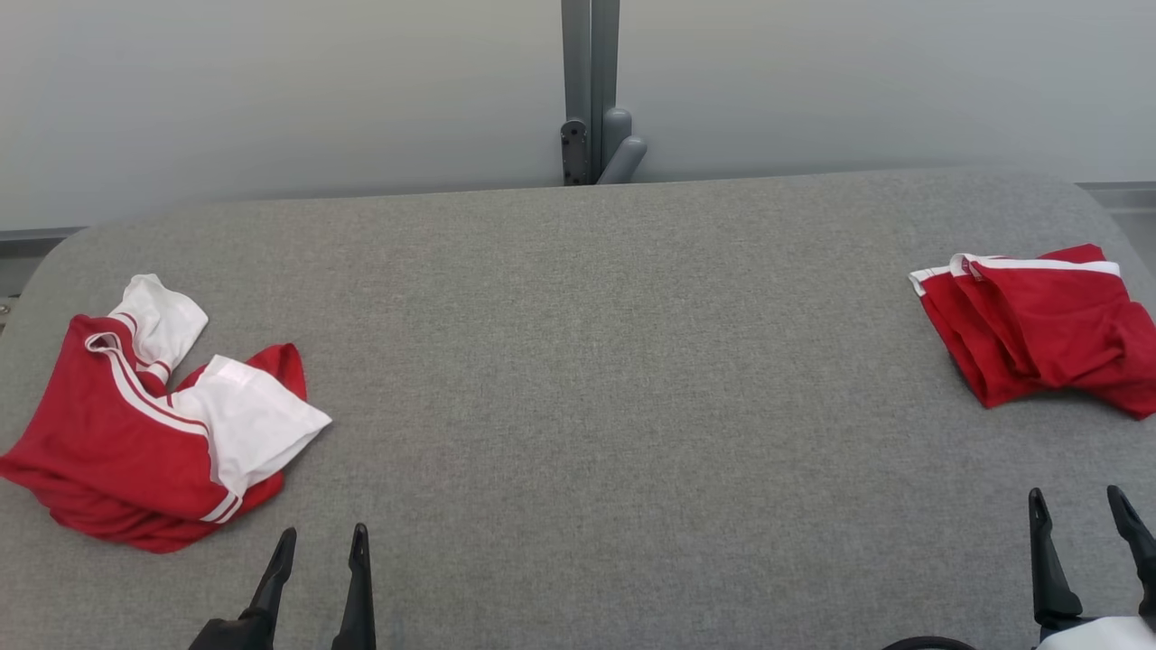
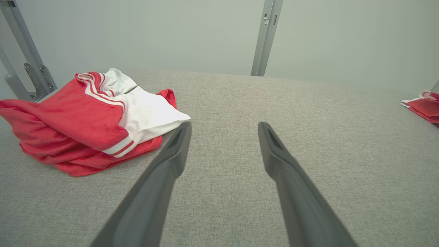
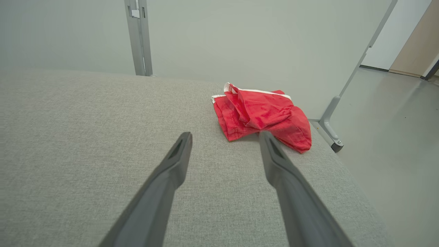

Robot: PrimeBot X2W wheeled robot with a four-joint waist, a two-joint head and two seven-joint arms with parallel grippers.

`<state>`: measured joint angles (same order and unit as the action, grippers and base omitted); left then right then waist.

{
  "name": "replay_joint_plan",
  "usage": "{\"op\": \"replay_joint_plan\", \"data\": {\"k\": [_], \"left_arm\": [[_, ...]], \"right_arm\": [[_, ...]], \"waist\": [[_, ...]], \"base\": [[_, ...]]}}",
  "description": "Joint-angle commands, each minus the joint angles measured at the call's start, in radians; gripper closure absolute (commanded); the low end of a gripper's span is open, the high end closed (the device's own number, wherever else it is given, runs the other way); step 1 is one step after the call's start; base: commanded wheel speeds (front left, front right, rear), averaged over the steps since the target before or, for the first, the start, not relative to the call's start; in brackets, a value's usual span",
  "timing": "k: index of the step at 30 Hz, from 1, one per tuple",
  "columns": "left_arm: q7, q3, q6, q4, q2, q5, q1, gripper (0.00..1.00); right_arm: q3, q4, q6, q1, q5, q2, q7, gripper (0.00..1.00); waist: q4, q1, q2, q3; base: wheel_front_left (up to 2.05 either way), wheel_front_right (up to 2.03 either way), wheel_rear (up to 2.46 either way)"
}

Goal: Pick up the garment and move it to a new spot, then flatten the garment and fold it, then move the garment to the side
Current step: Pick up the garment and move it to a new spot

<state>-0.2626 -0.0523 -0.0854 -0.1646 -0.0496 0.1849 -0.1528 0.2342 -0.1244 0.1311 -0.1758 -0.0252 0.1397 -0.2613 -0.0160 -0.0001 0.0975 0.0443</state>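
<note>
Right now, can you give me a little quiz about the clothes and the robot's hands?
1. True or false: the left gripper is holding the red and white garment.
2. Pick one: where does the red garment with the thin white edge lie?
A. near the right edge of the grey table
B. in the middle of the table
C. between the fingers of a gripper
3. Fill the gap: the left gripper and the right gripper both have jaws that stand ____.

Key: 1 false, it is apart from the cloth; 2 A; 3 open.
</note>
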Motion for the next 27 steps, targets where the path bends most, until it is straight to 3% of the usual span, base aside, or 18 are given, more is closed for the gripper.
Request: {"op": "replay_joint_plan", "data": {"k": [1,9,23,27], "left_arm": [[-0.003,-0.001,-0.003,0.002,-0.002,0.001,0.010,0.00],[-0.003,-0.011,-0.002,0.005,-0.002,0.005,0.022,0.00],[-0.003,0.043,-0.004,0.007,-0.003,-0.042,-0.020,0.00],[-0.003,0.087,-0.002,0.030,-0.002,-0.028,-0.029,0.00]], "right_arm": [[-0.003,-0.003,-0.001,-0.002,0.006,0.001,-0.002,0.00],[-0.018,0.000,-0.001,0.006,0.006,0.005,-0.002,0.00],[-0.117,-0.028,-0.001,0.041,-0.010,-0.034,-0.002,0.00],[-0.166,-0.038,-0.001,0.089,-0.010,-0.031,-0.002,0.00]], "waist": [[-0.002,0.0001,-0.0001,-0.002],[-0.057,0.0001,-0.0001,-0.003],[-0.389,0.0001,-0.0001,-0.058],[-0.428,0.0001,-0.0001,-0.037]], "base": [[0.00,0.00,0.00],[0.00,0.00,0.00],[0.00,0.00,0.00],[0.00,0.00,0.00]]}}
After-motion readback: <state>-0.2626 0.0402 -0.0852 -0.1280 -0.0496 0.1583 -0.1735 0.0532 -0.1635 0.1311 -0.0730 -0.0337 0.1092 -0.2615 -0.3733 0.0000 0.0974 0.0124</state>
